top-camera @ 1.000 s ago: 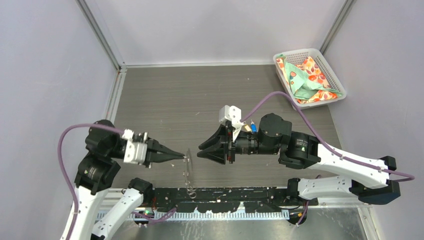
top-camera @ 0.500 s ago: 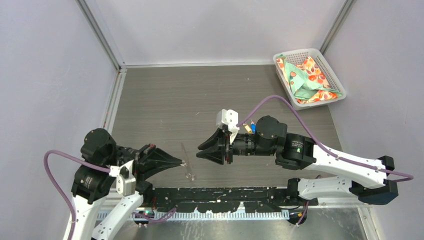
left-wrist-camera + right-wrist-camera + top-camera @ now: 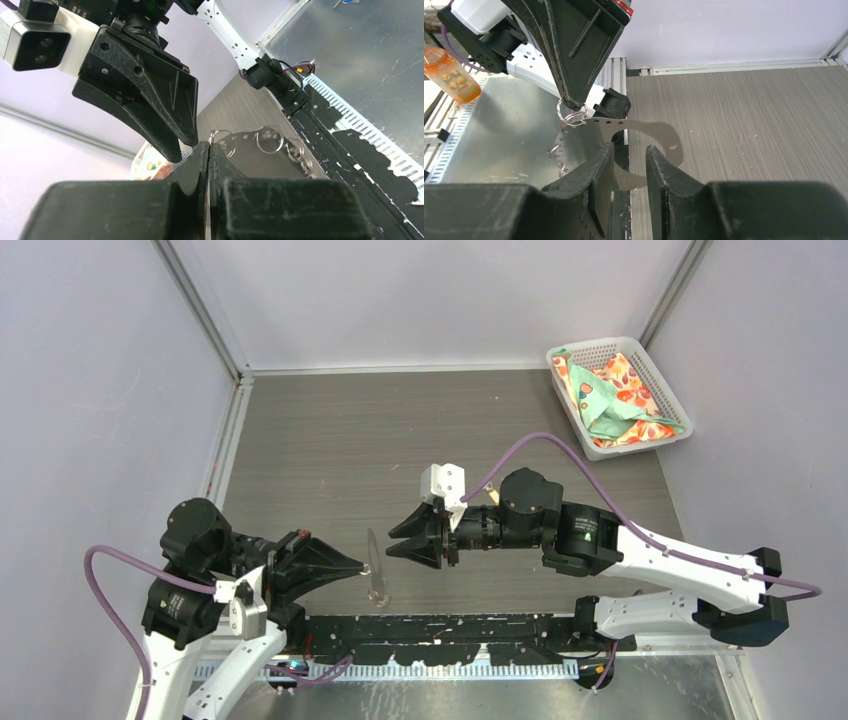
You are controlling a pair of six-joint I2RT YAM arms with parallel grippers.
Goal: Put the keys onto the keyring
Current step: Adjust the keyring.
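L gripper is squeezed shut. R gripper is right beside it, fingers partly apart, holding nothing. A flat grey tag hangs in the air. It hangs off the keyring, pinched in L's tips. Keys: can't see them clearly. No key on the ring yet, so I think most of the job is left.

The dark wood-grain table carries a white basket of patterned cloth at two o'clock.
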